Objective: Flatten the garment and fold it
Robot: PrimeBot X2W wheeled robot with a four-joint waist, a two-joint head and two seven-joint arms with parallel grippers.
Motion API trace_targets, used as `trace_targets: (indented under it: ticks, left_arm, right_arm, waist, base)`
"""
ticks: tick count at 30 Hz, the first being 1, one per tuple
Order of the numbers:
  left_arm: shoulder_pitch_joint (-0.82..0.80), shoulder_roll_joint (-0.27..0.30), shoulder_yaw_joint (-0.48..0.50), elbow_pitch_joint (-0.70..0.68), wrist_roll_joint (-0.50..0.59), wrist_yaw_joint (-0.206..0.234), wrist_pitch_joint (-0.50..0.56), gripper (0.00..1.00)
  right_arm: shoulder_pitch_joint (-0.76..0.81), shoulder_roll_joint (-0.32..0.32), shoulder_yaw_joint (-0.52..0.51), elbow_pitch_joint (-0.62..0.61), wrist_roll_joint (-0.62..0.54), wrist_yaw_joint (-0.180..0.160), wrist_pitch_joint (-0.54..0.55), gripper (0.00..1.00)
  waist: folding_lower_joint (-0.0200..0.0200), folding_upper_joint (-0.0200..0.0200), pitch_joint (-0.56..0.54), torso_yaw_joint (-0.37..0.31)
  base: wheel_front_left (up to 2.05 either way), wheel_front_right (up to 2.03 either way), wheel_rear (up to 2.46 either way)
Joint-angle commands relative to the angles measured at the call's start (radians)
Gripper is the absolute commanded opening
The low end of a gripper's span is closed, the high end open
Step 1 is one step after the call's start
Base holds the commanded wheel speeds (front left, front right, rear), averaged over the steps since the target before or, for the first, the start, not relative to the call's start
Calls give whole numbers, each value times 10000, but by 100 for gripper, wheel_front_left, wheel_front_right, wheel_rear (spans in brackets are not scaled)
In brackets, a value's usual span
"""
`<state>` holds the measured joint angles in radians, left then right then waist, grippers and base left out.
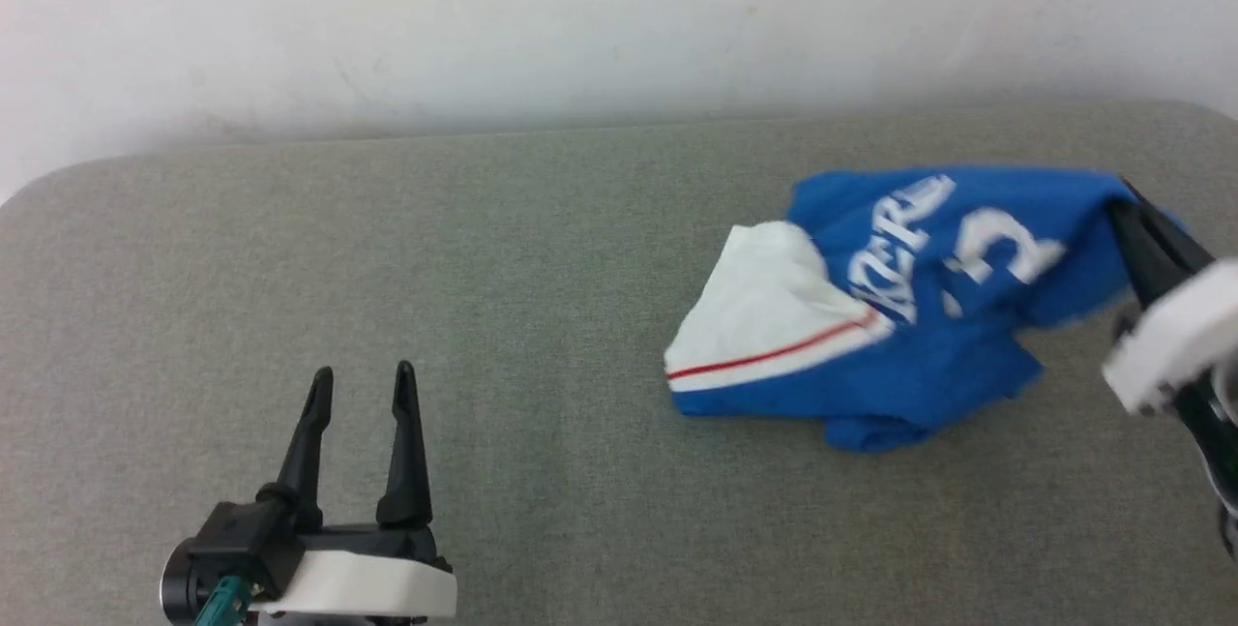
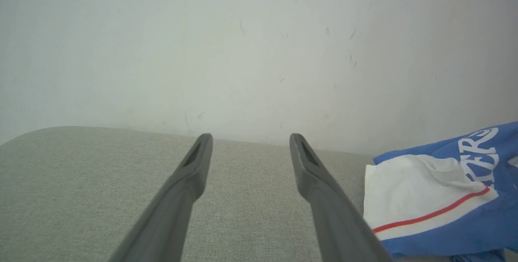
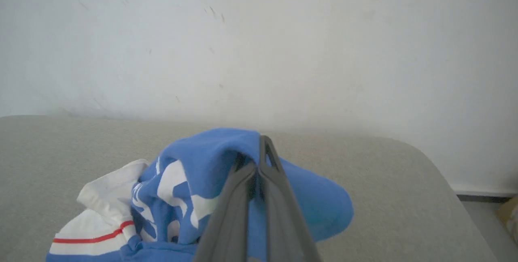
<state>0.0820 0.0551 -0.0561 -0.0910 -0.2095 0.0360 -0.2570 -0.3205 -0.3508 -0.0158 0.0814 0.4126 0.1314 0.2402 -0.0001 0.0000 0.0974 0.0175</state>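
lying crumpled on the right half of the grey-green cloth-covered surface [image 1: 435, 249], the garment [image 1: 899, 336] is a bright blue jersey bunched into an uneven heap, not spread flat. a white sleeve [image 1: 764, 307] sticks out on its left side, fanned into a rough triangle and edged with a thin red stripe [image 1: 774, 355] and a white band above a blue hem. white lettering [image 1: 899, 239] runs slantwise across the blue, creased so that only its last letters, "ers", read clearly. to the right of it sits a white number [image 1: 1006, 253], partly swallowed by a fold, so the digits can't be read for certain. the near edge of the shirt is rolled under into a thick blue fold [image 1: 870, 432]. the far right corner of the blue cloth stands up in a peak, and there the right gripper [image 1: 1127, 200] has its two dark fingers pressed together, pinching that bit of fabric. in the right wrist view the cloth drapes down both sides of the closed fingertips. the left gripper [image 1: 363, 379] hovers over bare surface at the lower left, well apart from the garment, its fingers spread wide with nothing between them. in the left wrist view the white sleeve lies off to the right of its right-hand finger. a pale scuffed wall [image 1: 580, 16] rises behind the surface.
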Motion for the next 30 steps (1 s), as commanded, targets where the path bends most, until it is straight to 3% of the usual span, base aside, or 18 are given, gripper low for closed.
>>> trace_targets:
  ticks: [1, 6, 10, 11, 12, 17, 22, 30]
  left_arm:
    - [63, -38, 42, -28, 106, -53, -47, 100]
    - [-27, -40, 54, -8, 160, -106, -47, 100]
    - [-79, -41, 71, 61, 181, -123, -47, 100]
    - [-98, -41, 69, 78, 189, -124, -47, 100]
    - [-115, -42, 69, 95, 196, -120, -47, 100]
    - [-159, -43, 35, 144, 210, -114, -47, 100]
    - [-290, -45, -27, 120, 168, -123, -47, 100]
    - [-573, -47, -142, 108, 96, -94, -47, 100]
  right_arm:
    - [304, 81, -95, -38, -103, -7, 43, 0]
    - [2433, 877, -1505, -270, -806, -7, 293, 0]
    - [3314, 1451, -1863, -177, -1162, -7, 330, 0]
    - [3363, 1520, -1890, -216, -1288, -7, 242, 42]
    - [3351, 1590, -1911, -277, -1393, -7, 177, 100]
    - [2649, 1681, -1556, -1279, -1478, -7, 48, 100]
    - [1678, 1372, -623, -2086, -1108, -7, 850, 100]
    - [369, 367, 1375, -461, -791, -7, 2503, 100]
  waist:
    - [1, 0, 40, -29]
    - [1, 0, 274, -19]
    - [1, 0, 372, -64]
    - [1, 0, 382, -78]
    - [1, 0, 382, -101]
    - [1, 0, 331, -161]
    - [1, 0, 455, -14]
    - [1, 0, 1044, 580]
  base:
    - [0, 0, 0]
    - [0, 0, 0]
    - [0, 0, 0]
    - [0, 0, 0]
    - [0, 0, 0]
    - [0, 0, 0]
    - [0, 0, 0]
    - [0, 0, 0]
